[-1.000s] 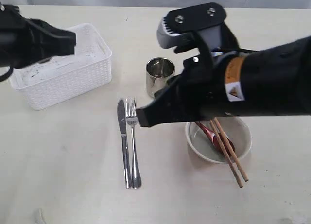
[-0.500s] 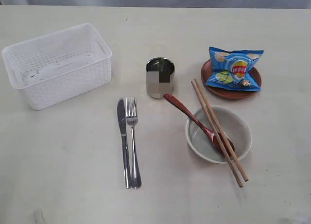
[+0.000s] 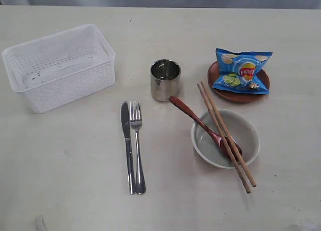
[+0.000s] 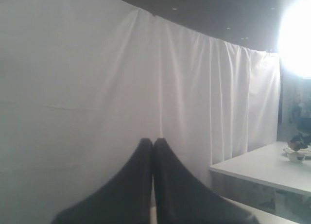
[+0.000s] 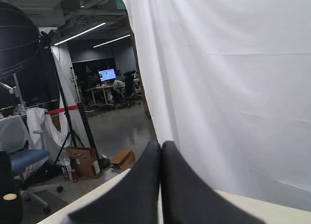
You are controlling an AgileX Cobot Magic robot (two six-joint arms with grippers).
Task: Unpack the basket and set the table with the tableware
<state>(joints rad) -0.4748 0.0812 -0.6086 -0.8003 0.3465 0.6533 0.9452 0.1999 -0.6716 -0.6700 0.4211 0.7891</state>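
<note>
Tableware is laid out on the counter (image 3: 65,161) beside the white lattice basket (image 3: 57,65), which stands toward the far left and looks empty apart from a few dark specks. The knife (image 3: 128,146) and fork (image 3: 137,146) lie side by side, touching, near the middle. The steel cup (image 3: 165,79) stands upright beyond them. The cream bowl (image 3: 253,141) holds the wooden spoon (image 3: 193,118), whose handle leans out over the rim toward the cup, and two chopsticks (image 3: 225,141) rest across the bowl with their ends overhanging. The brown plate (image 3: 238,97) carries a blue chip bag (image 3: 242,70). Neither arm shows in the exterior view. The left hand (image 4: 153,141) and the right hand (image 5: 161,145) are both clenched on nothing, raised and facing a white curtain (image 4: 73,63). Unpacking looks done, so the risks lie in any further tidying. The chopsticks are only balanced on the rim and would likely roll or tip off if the bowl were bumped. The spoon handle ends just beside the cup, so a nudge to either could lever the spoon out. Lifting the slick bag might drag the plate with it.
</note>
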